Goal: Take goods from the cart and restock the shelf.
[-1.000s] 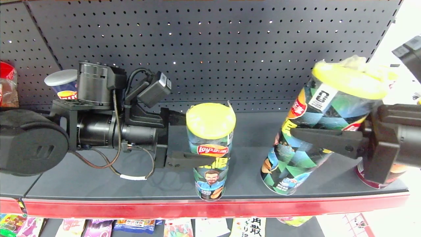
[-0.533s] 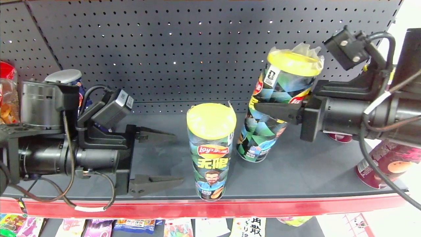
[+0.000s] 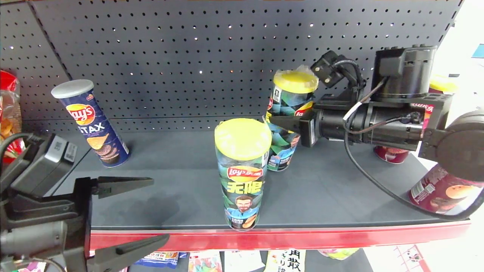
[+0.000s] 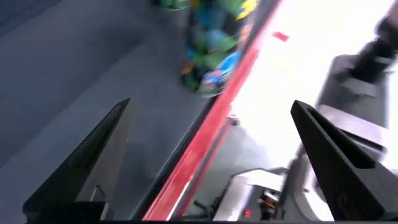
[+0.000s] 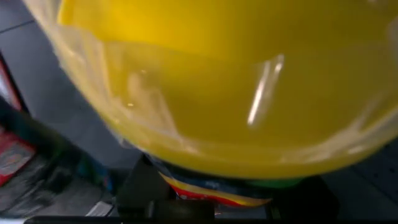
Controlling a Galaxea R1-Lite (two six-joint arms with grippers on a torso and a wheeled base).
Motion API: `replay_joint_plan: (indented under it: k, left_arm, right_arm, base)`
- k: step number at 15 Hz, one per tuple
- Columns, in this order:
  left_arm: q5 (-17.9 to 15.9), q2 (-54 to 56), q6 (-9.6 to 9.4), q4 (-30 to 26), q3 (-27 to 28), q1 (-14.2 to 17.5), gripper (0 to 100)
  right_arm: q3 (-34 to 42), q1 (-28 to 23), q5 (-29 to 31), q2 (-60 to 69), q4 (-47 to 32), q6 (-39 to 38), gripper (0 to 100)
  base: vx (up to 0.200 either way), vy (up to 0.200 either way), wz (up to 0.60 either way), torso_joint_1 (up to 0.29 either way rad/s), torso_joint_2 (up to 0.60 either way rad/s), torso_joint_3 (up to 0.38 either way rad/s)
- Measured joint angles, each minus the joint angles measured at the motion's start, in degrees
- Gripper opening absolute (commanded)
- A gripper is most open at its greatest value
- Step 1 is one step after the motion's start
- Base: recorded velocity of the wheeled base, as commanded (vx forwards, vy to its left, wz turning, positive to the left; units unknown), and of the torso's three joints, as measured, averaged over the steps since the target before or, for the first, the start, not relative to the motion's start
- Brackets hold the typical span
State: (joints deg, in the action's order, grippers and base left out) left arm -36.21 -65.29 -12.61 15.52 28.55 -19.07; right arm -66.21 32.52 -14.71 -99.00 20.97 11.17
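The shelf [image 3: 332,196] is a dark deck with a red front lip [image 3: 302,238] and a pegboard [image 3: 211,56] closing off the back. A front can [image 3: 242,177] with a yellow lid stands upright right at the lip. Bare deck lies on both sides of it: a wide stretch toward a blue can [image 3: 92,124] that stands on the deck at the left, and another toward a maroon can [image 3: 440,189] at the right end near the lip.

The right arm comes in level from the right, above the deck, with its fingers pointing to the robot's left. The right gripper [image 3: 286,121] is closed around the middle of the held can [image 3: 294,81], and one dark finger crosses the can's near side. This held can sits behind the front can and just to its right, near the pegboard. Its long axis is almost upright, lid up, with the top leaning slightly to the right. The front can hides only the left edge of its base. In the right wrist view its yellow lid [image 5: 217,74] looms close.

The left gripper [image 3: 160,209] hangs low at the left front and holds nothing. Its fingers [image 3: 121,184] are spread wide and point right. In the left wrist view the lip [image 4: 205,143] runs between them.
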Motion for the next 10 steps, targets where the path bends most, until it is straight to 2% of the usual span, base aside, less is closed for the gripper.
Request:
replay_joint_plan:
  k: [1,2,6,9,10]
  left_arm:
    - [2.18,2.07,0.73,-0.04,-1.57,0.05,100]
    - [2.93,4.13,1.8,-0.04,-3.0,0.05,100]
    - [3.15,7.96,3.61,0.11,-4.85,-0.02,100]
    - [2.22,8.79,6.49,0.11,-5.21,-0.17,100]
    - [2.19,8.92,6.67,0.18,-5.23,-0.17,100]
  right_arm:
    - [-0.94,-0.04,0.0,-1.11,0.02,0.11,0]
    - [-1.87,-0.04,0.05,-2.32,0.02,0.16,0]
    - [-4.83,0.66,-0.04,-5.61,0.02,0.21,0]
    - [-5.97,0.88,0.05,-7.39,0.33,0.32,0]
    - [-6.14,0.9,0.02,-7.75,0.29,0.32,0]
  base:
    - [0.0,0.0,0.0,0.0,0.0,0.0]
    - [0.0,0.0,0.0,0.0,0.0,0.0]
    - [0.0,0.0,0.0,0.0,0.0,0.0]
    - [0.0,0.0,0.0,0.0,0.0,0.0]
    - [0.0,0.0,0.0,0.0,0.0,0.0]
